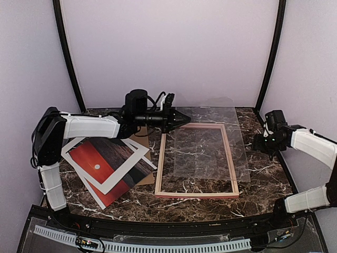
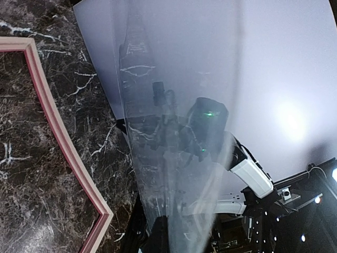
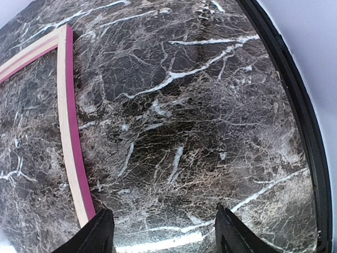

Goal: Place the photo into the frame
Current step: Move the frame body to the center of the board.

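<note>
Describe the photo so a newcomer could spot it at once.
Start at the dark marble table and look left of the pink frame. The photo lies tilted there on brown cardboard; it alone shows a red sunset inside a wide white border.

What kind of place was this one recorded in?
Probably a purpose-built robot recording booth, not a home: plain lilac backdrop walls, curved black corner poles, and a marble-patterned table with the frame lying on it.
</note>
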Action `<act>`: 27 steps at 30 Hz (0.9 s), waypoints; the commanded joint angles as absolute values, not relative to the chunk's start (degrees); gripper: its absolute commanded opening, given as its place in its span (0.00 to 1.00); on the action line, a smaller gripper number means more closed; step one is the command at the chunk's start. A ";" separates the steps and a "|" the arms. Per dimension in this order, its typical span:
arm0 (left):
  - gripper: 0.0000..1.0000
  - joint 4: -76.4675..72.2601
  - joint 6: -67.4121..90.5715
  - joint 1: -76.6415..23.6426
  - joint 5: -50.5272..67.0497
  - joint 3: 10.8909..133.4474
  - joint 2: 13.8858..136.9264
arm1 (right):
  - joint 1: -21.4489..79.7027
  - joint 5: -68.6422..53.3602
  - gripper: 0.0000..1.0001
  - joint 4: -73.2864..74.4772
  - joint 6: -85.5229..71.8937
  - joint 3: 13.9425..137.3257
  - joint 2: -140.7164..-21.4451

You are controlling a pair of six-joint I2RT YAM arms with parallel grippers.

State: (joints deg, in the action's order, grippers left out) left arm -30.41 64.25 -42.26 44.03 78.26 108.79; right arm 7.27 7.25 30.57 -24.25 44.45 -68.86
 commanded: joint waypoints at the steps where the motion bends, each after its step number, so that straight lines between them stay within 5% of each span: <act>1: 0.00 -34.01 66.59 -41.90 42.16 76.43 112.88 | 6.93 6.17 0.71 29.67 -21.91 45.27 -68.89; 10: 0.00 -23.00 57.99 -40.44 38.44 77.81 118.60 | 6.94 3.25 0.94 28.05 -19.92 46.30 -73.33; 27: 0.00 -7.82 47.78 -37.03 42.06 84.59 123.67 | 6.94 2.22 0.97 26.59 -18.21 47.72 -78.82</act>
State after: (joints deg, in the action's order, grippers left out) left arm -10.83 51.27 -37.41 39.86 81.25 122.06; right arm 7.11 2.90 28.25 -18.90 46.11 -78.22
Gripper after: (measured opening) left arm 0.007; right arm 0.966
